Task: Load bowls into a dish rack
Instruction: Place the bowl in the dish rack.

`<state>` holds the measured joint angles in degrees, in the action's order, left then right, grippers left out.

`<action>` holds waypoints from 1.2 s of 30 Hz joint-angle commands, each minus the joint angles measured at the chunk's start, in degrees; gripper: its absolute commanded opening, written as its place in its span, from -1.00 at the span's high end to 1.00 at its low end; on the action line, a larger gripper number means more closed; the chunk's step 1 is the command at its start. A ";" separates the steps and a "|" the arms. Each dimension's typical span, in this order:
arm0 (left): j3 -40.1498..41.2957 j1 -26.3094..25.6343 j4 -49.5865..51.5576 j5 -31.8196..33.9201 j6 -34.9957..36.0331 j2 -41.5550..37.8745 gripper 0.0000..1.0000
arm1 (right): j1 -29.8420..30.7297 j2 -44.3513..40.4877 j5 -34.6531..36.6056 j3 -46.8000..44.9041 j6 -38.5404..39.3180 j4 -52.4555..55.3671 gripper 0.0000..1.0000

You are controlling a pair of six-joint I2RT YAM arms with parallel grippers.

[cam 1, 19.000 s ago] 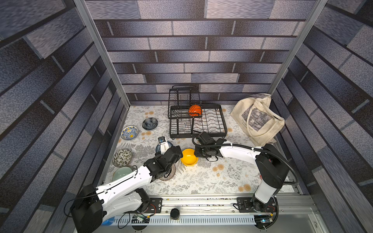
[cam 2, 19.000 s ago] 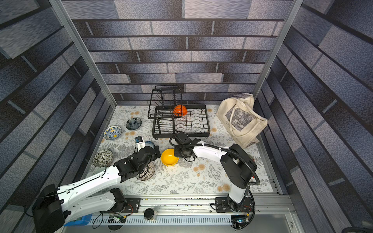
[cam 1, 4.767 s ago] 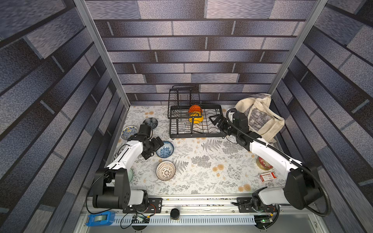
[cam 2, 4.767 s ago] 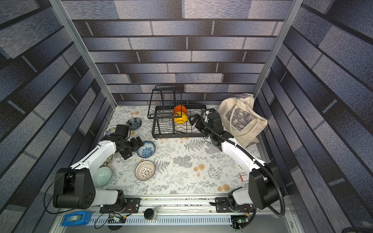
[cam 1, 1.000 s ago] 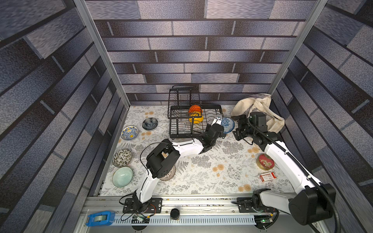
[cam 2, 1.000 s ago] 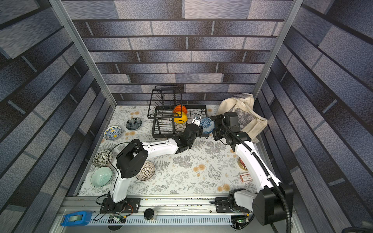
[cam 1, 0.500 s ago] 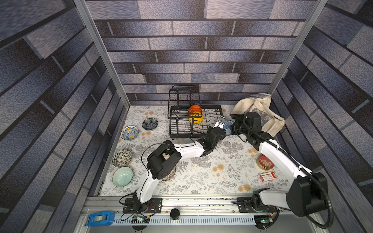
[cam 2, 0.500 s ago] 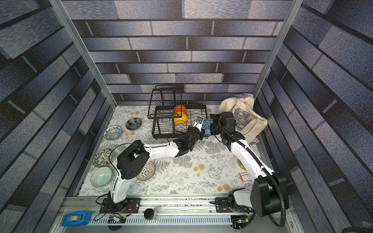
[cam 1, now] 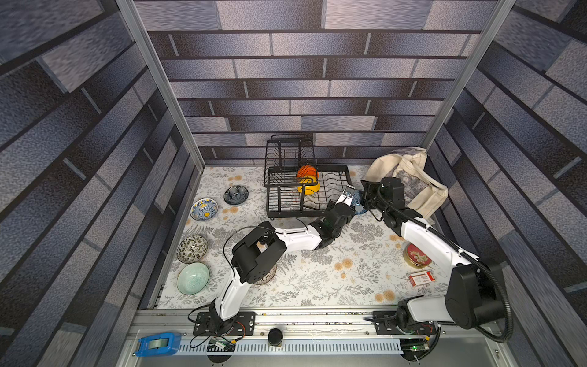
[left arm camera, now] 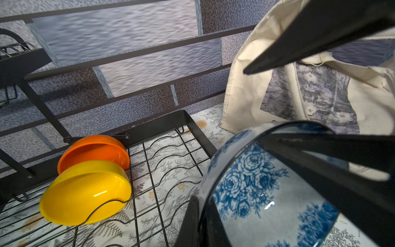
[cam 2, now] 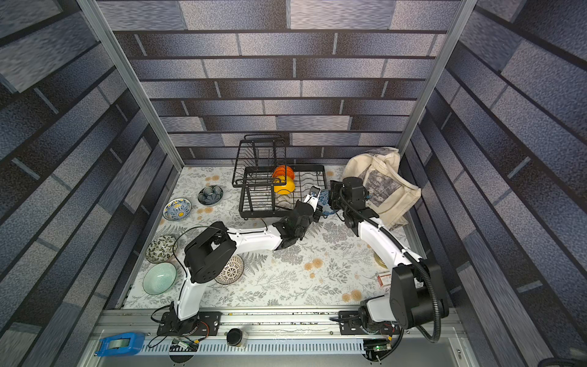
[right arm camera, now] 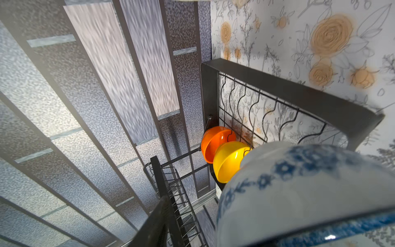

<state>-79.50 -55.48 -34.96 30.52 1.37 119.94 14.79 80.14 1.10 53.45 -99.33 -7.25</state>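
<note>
Left gripper was clenched on the near rim of the blue-and-white floral bowl, holding it tilted just off the right end of the dish rack. Right gripper faced it from the other side, jaws parted astride the bowl's far rim (one black finger stood clear of the bowl, with the bag showing through the gap), so it had no grip of its own.

Nearest the front edge of the table, the white lattice bowl lay half hidden under the left arm, and a pale green bowl sat by the front left corner. A small red-and-white box and a round red tin lay near the right edge.

Farther back along the left edge sat the dark leafy bowl, then the blue-yellow bowl, then the dark blue-grey bowl.

At the middle of the far edge, the rack held the yellow bowl and the orange bowl on edge between its wire dividers, the yellow one in front and touching the orange. A cream tote bag slumped in the far right corner.
</note>
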 commanded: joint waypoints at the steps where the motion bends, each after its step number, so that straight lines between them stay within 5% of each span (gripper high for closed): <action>1: 0.60 -0.58 -5.36 1.29 1.36 -3.58 1.00 | 0.33 1.91 1.26 -0.72 -2.58 -2.94 0.12; 12: 0.75 -0.76 -5.89 1.27 2.06 -3.48 1.00 | 0.33 3.75 1.24 -1.42 0.08 -7.03 0.90; 17: 1.28 -0.72 -6.26 1.30 1.95 -3.97 0.98 | 0.34 4.14 1.53 -4.93 0.17 -14.96 1.00; 36: 1.71 1.14 -0.10 0.51 -5.95 -6.21 -0.37 | -0.92 1.57 -2.15 -8.30 7.90 -23.35 1.00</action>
<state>-78.35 -54.68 -35.46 30.72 -2.48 118.15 14.44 84.29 -0.38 46.04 -93.30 -26.09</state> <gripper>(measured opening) 0.675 0.095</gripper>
